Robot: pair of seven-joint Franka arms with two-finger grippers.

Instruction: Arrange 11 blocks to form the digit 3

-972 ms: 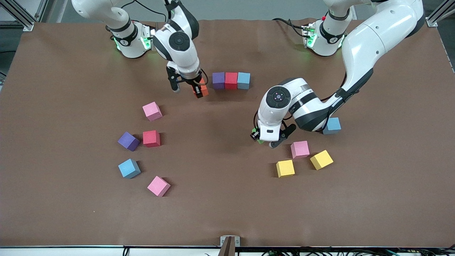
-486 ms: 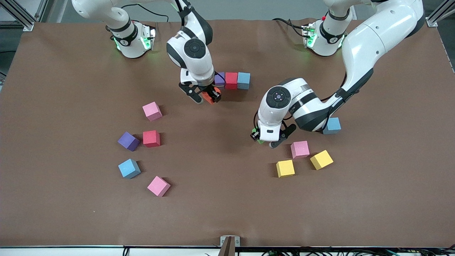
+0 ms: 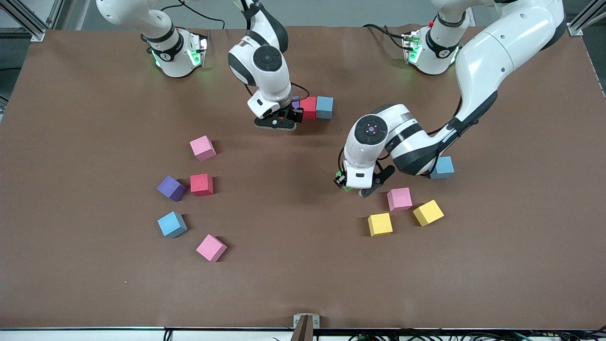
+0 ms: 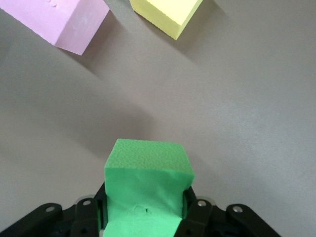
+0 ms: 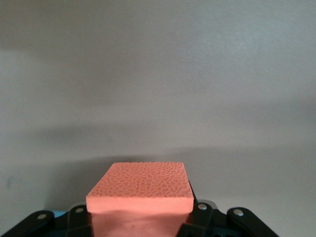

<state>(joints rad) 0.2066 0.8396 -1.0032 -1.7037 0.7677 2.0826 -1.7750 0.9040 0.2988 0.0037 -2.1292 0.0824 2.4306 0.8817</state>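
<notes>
Swung toward purple cube (image 3: 296,101): right claw (image 3: 279,119) pinching pebbled orange cube (image 5: 140,195) | left claw (image 3: 352,185) pinching green foam cube (image 4: 146,190)

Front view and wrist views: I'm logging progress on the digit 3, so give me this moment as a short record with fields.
right gripper: shut on orange block, beside the row
left gripper: shut on green block, near the pink block
row: purple block mostly hidden, red block, light blue block, touching
loose blocks: nine, scattered toward both ends of the table
</notes>
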